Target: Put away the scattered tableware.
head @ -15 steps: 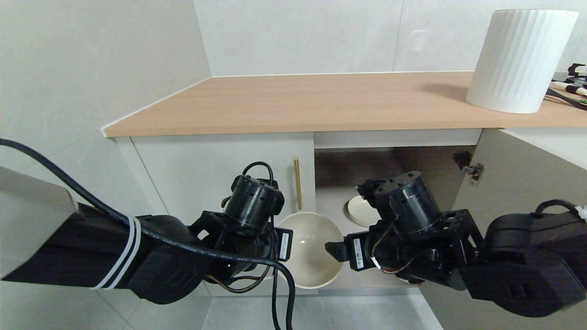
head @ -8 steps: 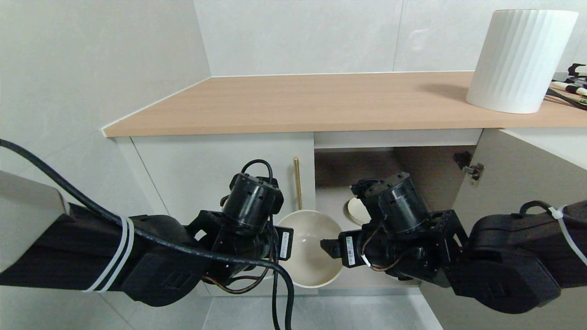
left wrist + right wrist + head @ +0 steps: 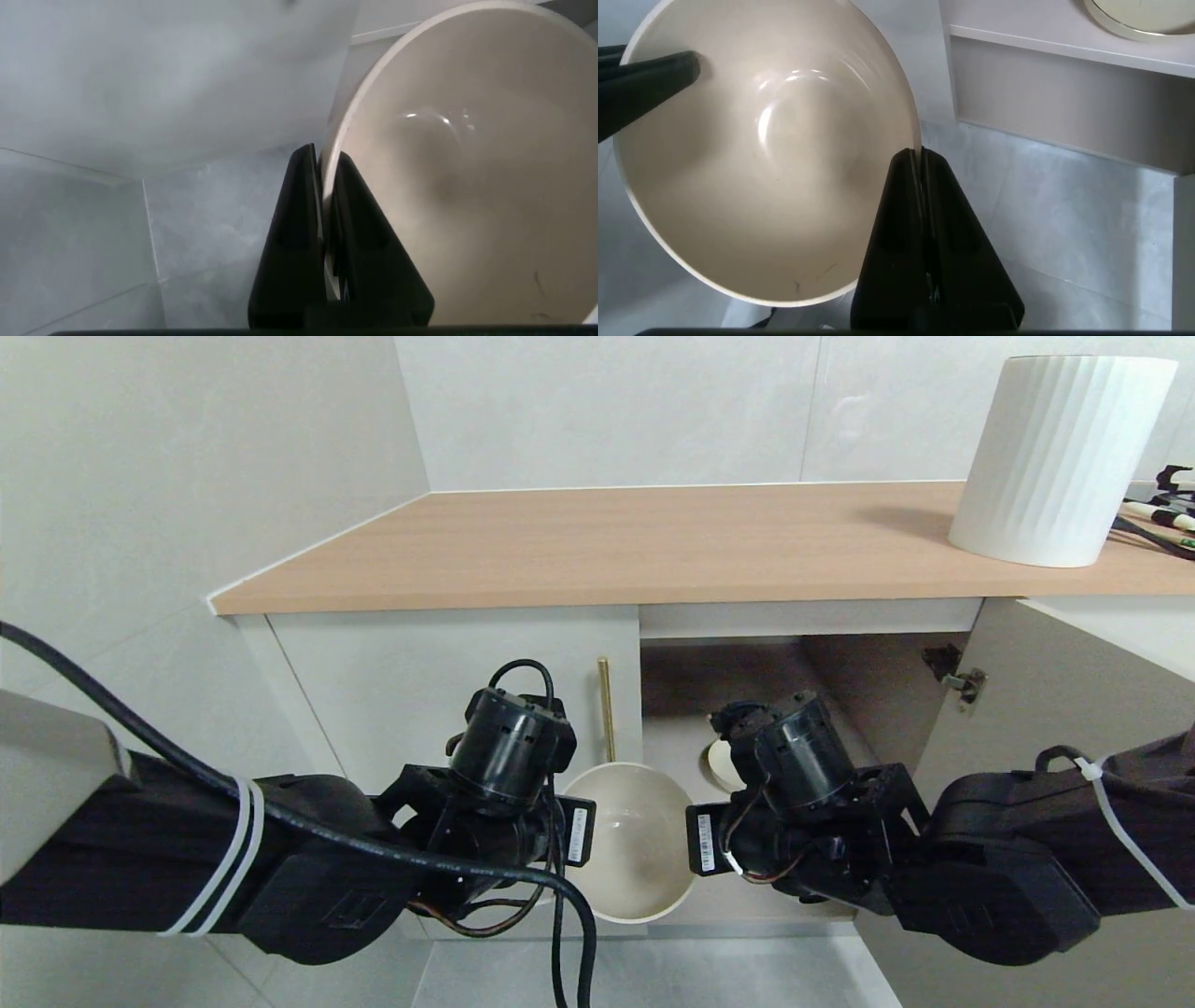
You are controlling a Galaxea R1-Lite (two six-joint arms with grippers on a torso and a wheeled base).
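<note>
- Head view: the cream bowl [image 3: 627, 859] is in the air in front of the open cabinet [image 3: 747, 663], low, above the grey floor [image 3: 653, 971], with its opening turned toward the camera.
- The left gripper [image 3: 571, 835] is at the bowl's left rim and the right gripper [image 3: 695, 840] is at its right rim, so the bowl is between the two.
- Inside the cabinet a pale plate [image 3: 717, 763] lies flat on the shelf, partly hidden behind the right arm.
- The cabinet door [image 3: 1055, 709] stands open on the right. A brass handle [image 3: 605, 709] is on the closed door, just above the bowl.
- On the wooden countertop [image 3: 607, 541] a white ribbed container [image 3: 1060, 457] stands at the far right.
- Left wrist view: the left gripper [image 3: 323, 173] has its two fingers pressed together on the rim of the bowl [image 3: 467, 168], one finger inside and one outside (only the thin wall is between them).
- Right wrist view: the right gripper [image 3: 920, 163] is likewise clamped on the rim of the bowl [image 3: 775, 159].
- On the opposite rim, one finger of the left gripper reaches into the bowl.
- The plate [image 3: 1144, 14] lies on the cabinet shelf beyond, well apart from the bowl.
</note>
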